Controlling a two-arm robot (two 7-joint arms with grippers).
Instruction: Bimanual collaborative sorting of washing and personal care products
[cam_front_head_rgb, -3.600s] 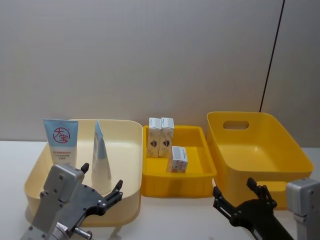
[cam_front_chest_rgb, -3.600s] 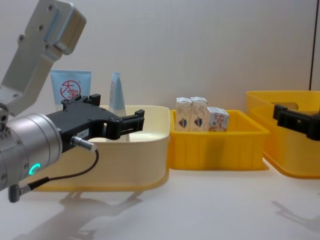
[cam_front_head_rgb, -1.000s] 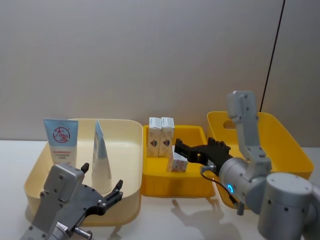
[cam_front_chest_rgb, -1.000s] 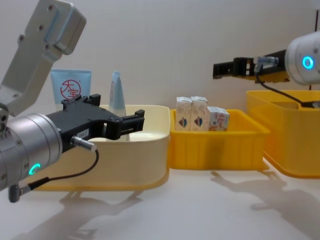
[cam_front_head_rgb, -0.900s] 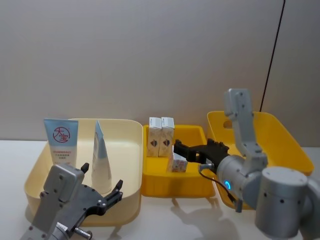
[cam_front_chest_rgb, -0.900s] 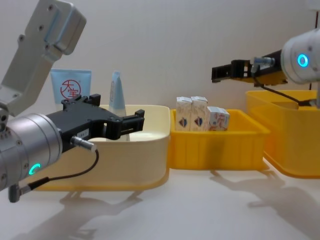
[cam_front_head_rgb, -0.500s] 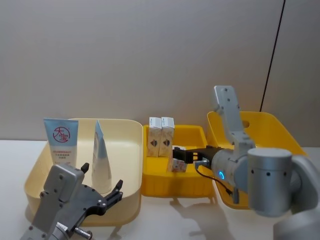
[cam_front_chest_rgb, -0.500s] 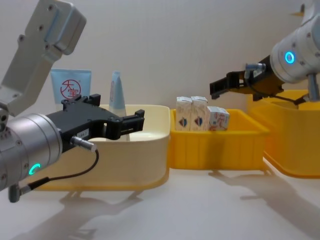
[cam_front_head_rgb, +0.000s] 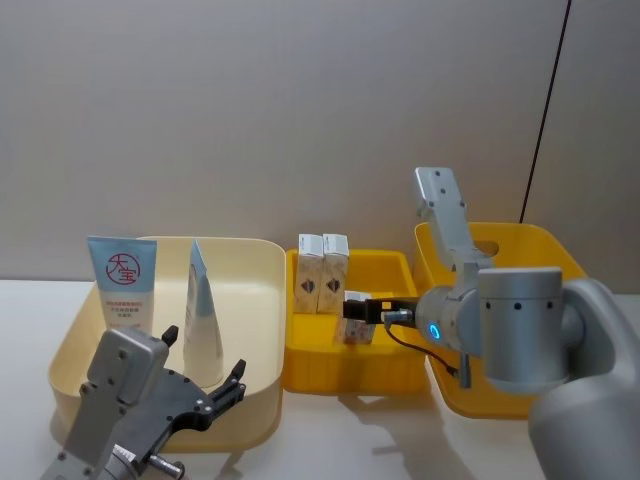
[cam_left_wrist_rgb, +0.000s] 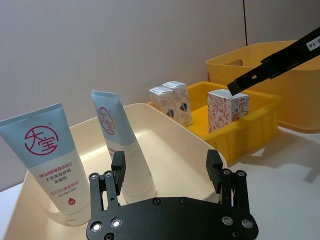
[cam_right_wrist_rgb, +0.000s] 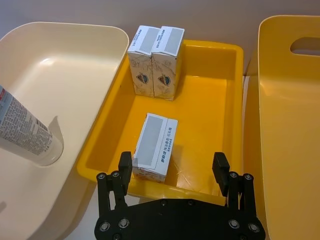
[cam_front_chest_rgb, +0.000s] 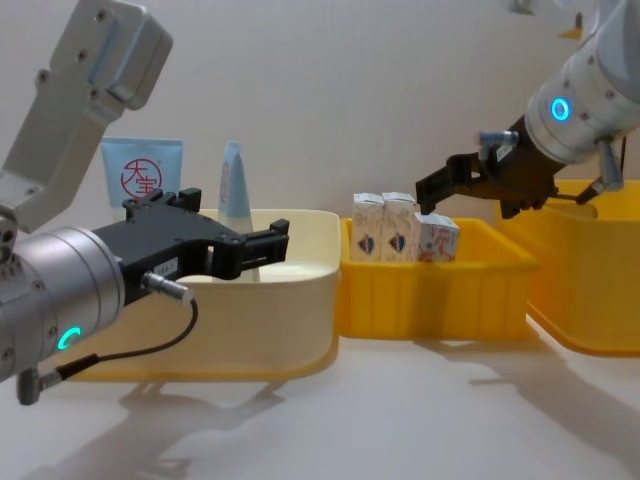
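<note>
your right gripper (cam_right_wrist_rgb: 172, 162) hangs just above the lone carton (cam_right_wrist_rgb: 155, 145) in the small yellow tray (cam_right_wrist_rgb: 210, 100), at the centre of the head view, jaws spread wide and gripping nothing. two more cartons (cam_right_wrist_rgb: 152, 60) stand side by side at the tray's far wall. at lower left your left gripper (cam_front_head_rgb: 204, 352) sits by the cream bin (cam_front_head_rgb: 262, 300), jaws spread too; the flat tube (cam_front_head_rgb: 122, 283) and slim tube (cam_front_head_rgb: 200, 315) stand inside it.

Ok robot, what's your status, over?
Right gripper open, above lone carton in yellow tray. Left gripper open, parked at cream bin. Nothing in the way.
</note>
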